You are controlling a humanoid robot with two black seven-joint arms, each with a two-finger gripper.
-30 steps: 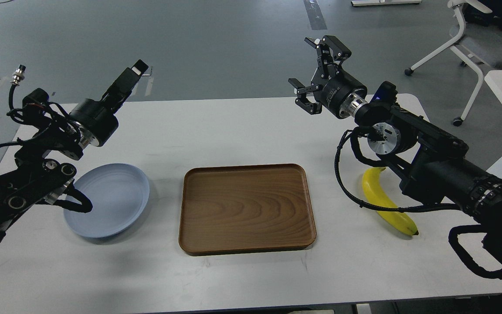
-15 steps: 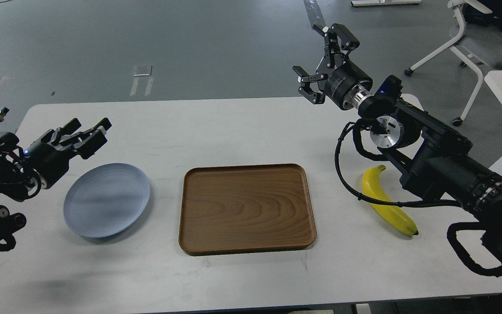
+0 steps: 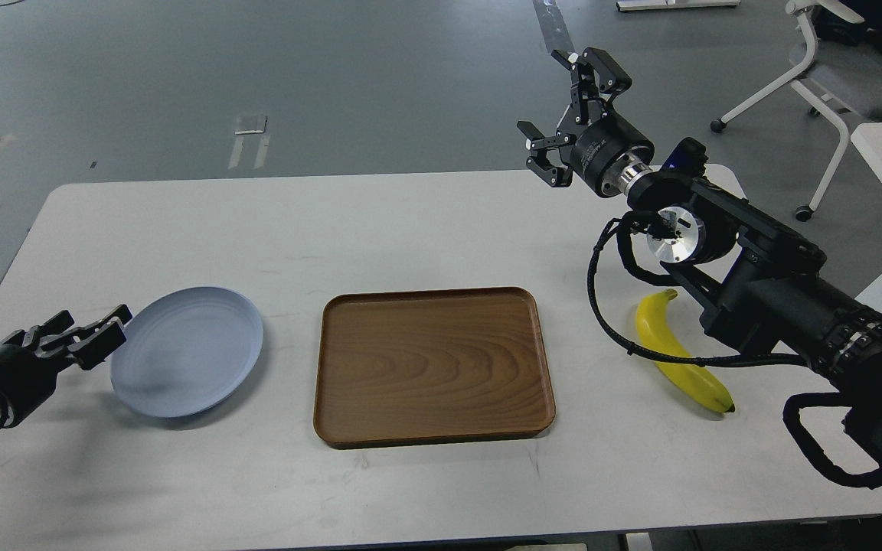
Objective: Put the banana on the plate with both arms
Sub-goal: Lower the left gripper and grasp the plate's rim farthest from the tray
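Note:
The yellow banana (image 3: pixel 678 360) lies on the white table at the right, partly under my right forearm, with its dark tip toward the front. The pale blue-grey plate (image 3: pixel 188 352) sits at the left of the table and holds nothing. My right gripper (image 3: pixel 556 107) is open and empty, raised high above the table's far right edge, well behind the banana. My left gripper (image 3: pixel 100 333) is low at the plate's left rim; its fingers look slightly apart and hold nothing.
A brown wooden tray (image 3: pixel 433 367) lies in the middle of the table between plate and banana. A white office chair (image 3: pixel 831 69) stands on the grey floor at the far right. Black cable loops (image 3: pixel 609 306) hang from my right arm near the banana.
My left arm has dropped from high at the table's far left to the plate's left rim. My right gripper has stayed almost in place. Banana, plate and tray have not moved.

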